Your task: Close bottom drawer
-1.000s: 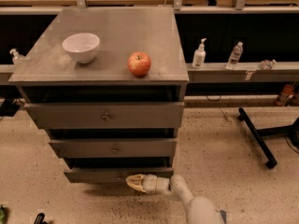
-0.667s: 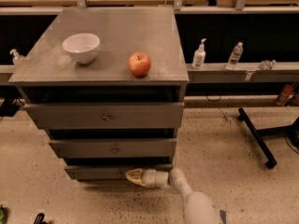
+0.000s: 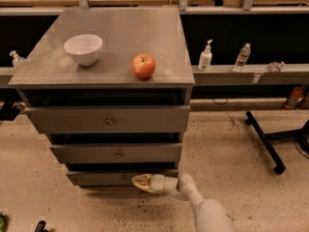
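- As we scan from the far left, a small pale pump bottle (image 3: 16, 58) stands on a ledge beside the grey cabinet (image 3: 43, 71).
- On the cabinet's flat, matte top we see a round white bowl (image 3: 83, 49), smooth and glossy. A red apple (image 3: 144, 65) sits to its right, apart from it.
- Below, we count three box-shaped grey drawers, each with a tiny central knob. The bottom drawer (image 3: 96, 178) has the narrowest front and sits just above the speckled floor (image 3: 231, 144), with a dark gap over it.
- The gripper (image 3: 136, 181) lies low at that drawer's front, right of centre. Its tan fingers (image 3: 143, 179) are clenched together on nothing, tips against the panel. The rounded white arm (image 3: 207, 214) slants down to the right.
- Further right, a white pump bottle (image 3: 205, 56) and a clear water bottle (image 3: 242, 57) stand on the ledge.
- A black tubular stand leg (image 3: 264, 141) rests on the floor.
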